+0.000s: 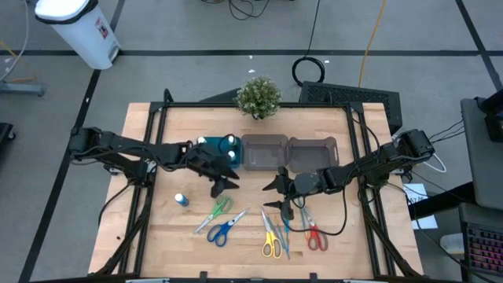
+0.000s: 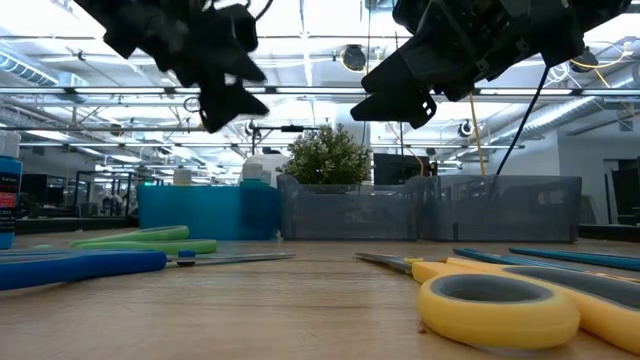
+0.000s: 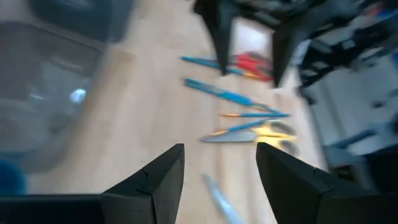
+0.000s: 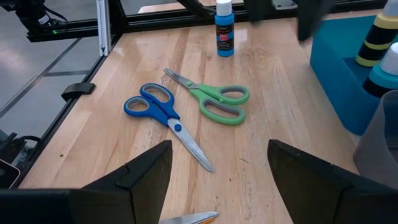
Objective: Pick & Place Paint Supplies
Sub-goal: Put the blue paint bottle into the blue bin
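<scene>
The left claw [image 1: 225,182] hung above the tabletop [image 1: 165,141] with its fingers [image 3: 163,171] spread and nothing between them; it sat just in front of the teal tray [image 1: 206,143], over bare wood; the right claw [image 1: 281,196] hovered near the middle of the tabletop, in front of the grey bins [image 1: 288,151], its fingers [image 4: 149,165] likewise spread and empty; in the low view both claws were clear of the surface.

A blue bottle [image 1: 181,200] with a white cap stood alone on the wood, toward the left side, well apart from the tray; inside the tray stood other small bottles [image 1: 228,146], their number hard to tell from above; the green scissors [image 1: 218,209] lay just beside the blue scissors [image 1: 224,228], in front of the left claw, the two pairs nearly touching, their blades pointing opposite ways; further right, the yellow scissors [image 1: 271,240] lay close to the front edge, with thin blue sticks [image 1: 284,232] beside and across them; the red scissors [image 1: 314,236] lay nearest the right side, by a dark cable; the right claw stood just behind this right-hand cluster.

A small potted plant [image 1: 258,97] stood at the far edge of the tabletop, behind the bins.
</scene>
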